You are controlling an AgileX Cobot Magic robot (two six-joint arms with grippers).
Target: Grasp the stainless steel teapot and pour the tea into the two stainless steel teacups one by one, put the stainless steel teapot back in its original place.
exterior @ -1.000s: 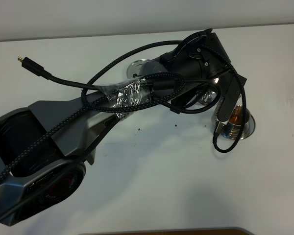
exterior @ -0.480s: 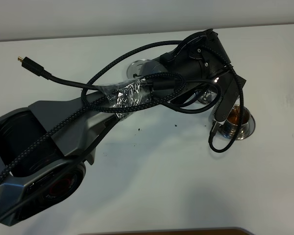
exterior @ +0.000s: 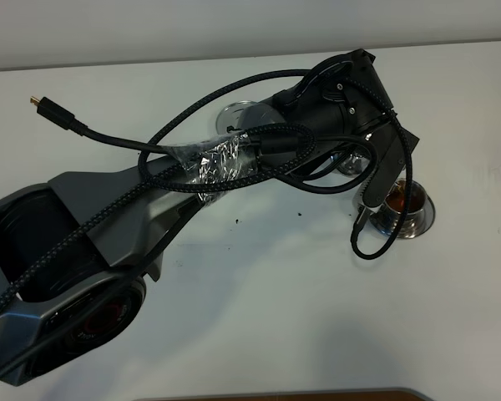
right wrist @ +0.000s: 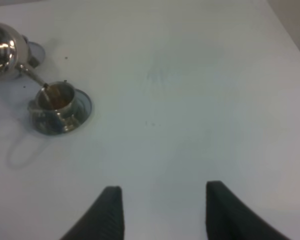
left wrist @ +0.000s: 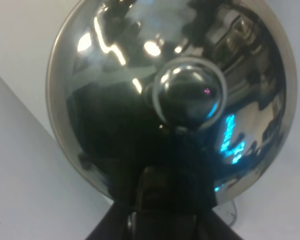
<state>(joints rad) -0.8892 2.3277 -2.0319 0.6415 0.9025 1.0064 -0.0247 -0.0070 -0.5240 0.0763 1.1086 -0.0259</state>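
The teapot (right wrist: 2,45) hangs tilted above the table (right wrist: 200,90), its spout (right wrist: 32,76) reaching down to the rim of the near cup (right wrist: 59,102), which sits on its saucer (right wrist: 84,111) and already holds brown tea. The left gripper (left wrist: 162,215) carries the pot from the handle side. Its wrist view is filled by the lid (left wrist: 115,100) and knob (left wrist: 190,95), so the jaws themselves are lost in shadow, but they are evidently clamped on the pot, since it is aloft. The right gripper (right wrist: 165,215) waits well apart, jaws partly open and empty. The second cup (exterior: 234,113) lies on the far side of the left arm, mostly hidden by it. Overfilling is the nearest risk: the tea looks fairly high in the cup, and further tilt could send it over the rim onto the saucer. Levelling the pot too fast could dribble tea from the spout across the table. A loose cable (exterior: 363,246) loops down just beside the filled cup and might snag it or drag it when the arm swings towards the second cup. That cup is screened by the arm, so aiming the spout there looks harder.
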